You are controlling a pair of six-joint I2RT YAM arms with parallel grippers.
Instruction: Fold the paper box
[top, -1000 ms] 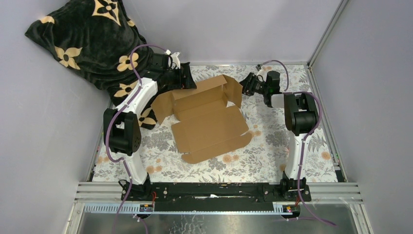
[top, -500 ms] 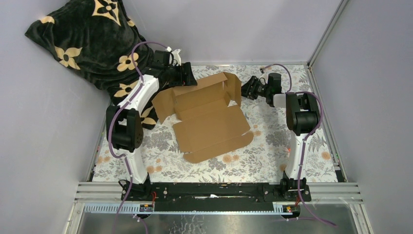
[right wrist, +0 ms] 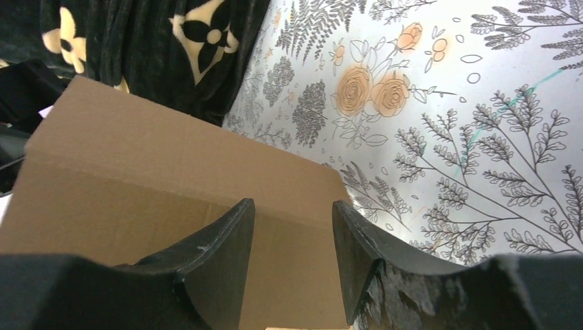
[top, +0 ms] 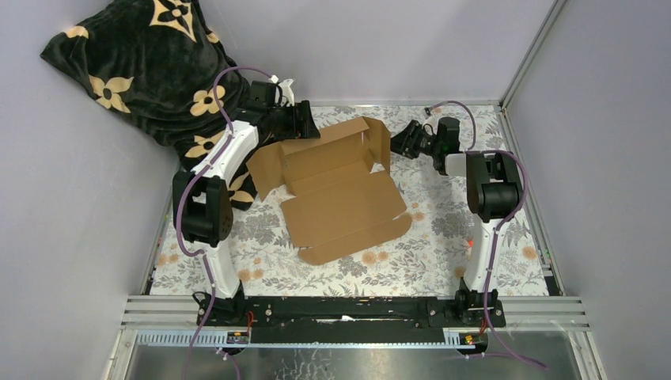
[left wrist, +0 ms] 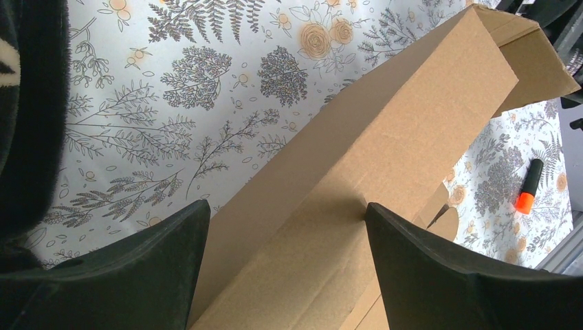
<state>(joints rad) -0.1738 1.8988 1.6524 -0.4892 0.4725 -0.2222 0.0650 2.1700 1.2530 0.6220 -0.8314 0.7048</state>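
- Here, the left gripper (left wrist: 285,213) hung at the far-left corner of the box (top: 340,194), jaws spread wide and holding nothing. The raised back wall ran between its fingers.
- The box lay half formed on the table (top: 411,269), its long axis running left to right between the arms and its lid panel flat toward the near edge.
- The right gripper (top: 401,142) stood just beside the upright right flap, jaws half apart and empty. The left seemed better placed to act first.

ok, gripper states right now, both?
Left gripper: open, paper box wall between its fingers.
Right gripper: open, holding nothing, facing the box flap.
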